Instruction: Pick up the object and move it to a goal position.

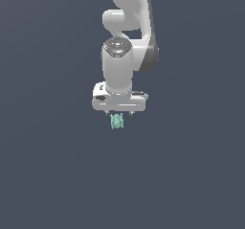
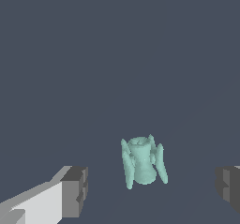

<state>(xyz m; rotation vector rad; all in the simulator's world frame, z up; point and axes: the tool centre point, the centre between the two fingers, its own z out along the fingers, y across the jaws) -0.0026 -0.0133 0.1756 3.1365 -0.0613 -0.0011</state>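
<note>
The object [image 2: 143,162] is a tiny pale teal-green, blocky item with thin fins on its sides. In the wrist view it stands between my two dark fingertips [image 2: 77,190] and touches neither. My white gripper [image 2: 152,189] is open, its jaws far wider apart than the object. In the exterior view the gripper [image 1: 120,114] hangs straight down from the arm, and the object [image 1: 117,122] shows just under the hand. Only small stubs of the fingers show there.
A plain dark grey-blue surface [image 1: 57,175] fills both views. The white arm [image 1: 127,27] rises to the top edge of the exterior view. No other object shows.
</note>
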